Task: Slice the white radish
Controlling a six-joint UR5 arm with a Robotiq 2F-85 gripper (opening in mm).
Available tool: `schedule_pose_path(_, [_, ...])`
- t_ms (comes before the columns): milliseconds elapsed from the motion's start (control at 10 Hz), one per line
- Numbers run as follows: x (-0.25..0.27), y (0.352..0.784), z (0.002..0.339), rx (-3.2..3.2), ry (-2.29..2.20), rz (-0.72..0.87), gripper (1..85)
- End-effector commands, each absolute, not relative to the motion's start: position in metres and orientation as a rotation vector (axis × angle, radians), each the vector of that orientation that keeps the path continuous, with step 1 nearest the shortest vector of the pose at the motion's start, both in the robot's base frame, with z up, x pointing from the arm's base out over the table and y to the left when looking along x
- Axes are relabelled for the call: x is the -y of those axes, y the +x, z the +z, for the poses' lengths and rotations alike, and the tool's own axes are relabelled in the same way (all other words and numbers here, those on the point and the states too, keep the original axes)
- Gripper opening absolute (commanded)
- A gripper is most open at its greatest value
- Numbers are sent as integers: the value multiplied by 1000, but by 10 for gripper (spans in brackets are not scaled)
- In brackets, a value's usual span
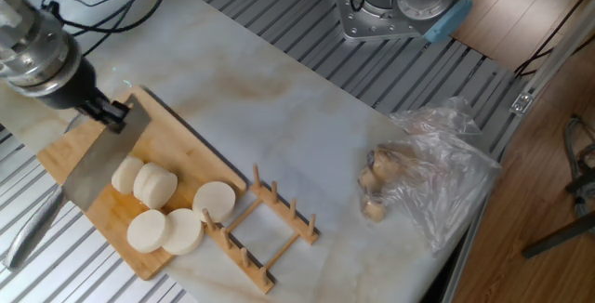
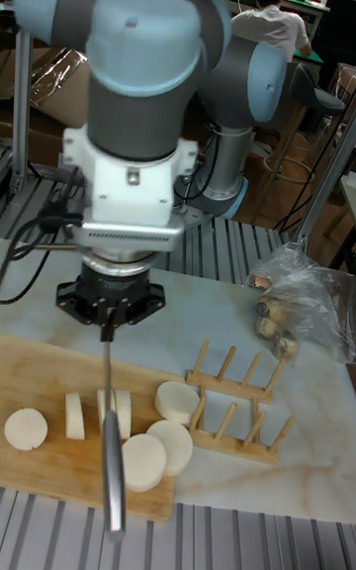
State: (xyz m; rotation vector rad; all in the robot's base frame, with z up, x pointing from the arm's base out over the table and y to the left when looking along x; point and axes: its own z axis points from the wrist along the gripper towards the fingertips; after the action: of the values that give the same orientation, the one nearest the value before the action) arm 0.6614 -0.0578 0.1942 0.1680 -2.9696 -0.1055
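**Knife raised over the sliced radish**

The gripper (image 1: pixel 110 114) pinches the spine of a broad knife (image 1: pixel 98 164), blade hanging edge-down above the wooden cutting board (image 1: pixel 177 140). In the tall fixed view the blade (image 2: pixel 112 402) hangs straight down from the gripper (image 2: pixel 107 325), its handle reaching out past the board's near edge.

The white radish (image 1: pixel 149 184) lies on the board in pieces. In the fixed view upright slices stand just beside the blade, with round discs (image 1: pixel 214 201) spread toward the wooden rack (image 1: pixel 265 229). In the tall fixed view, upright slices stand on either side of the blade, one disc (image 2: pixel 26 428) lies apart at the left end of the board, and three more discs (image 2: pixel 176 400) cluster near the rack.

The step in hand looks like lifting the knife away after the slicing: the blade appears lifted clear of the slices, though the exact gap is hard to judge.

The next move calls for carrying the raised knife away from the slices. The upright slices are thin and round, so they may roll or tip if the blade knocks them. A plastic bag (image 1: pixel 446 168) of brownish lumps lies well apart.
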Motion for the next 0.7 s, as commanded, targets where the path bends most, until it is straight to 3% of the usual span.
schedule_pose_path(0, [0, 645, 227, 2952, 33, -131, 13])
schedule_pose_path(200, [-40, 641, 233, 2945, -25, -149, 13])
schedule_pose_path(600, [-98, 622, 204, 2950, -144, -107, 13])
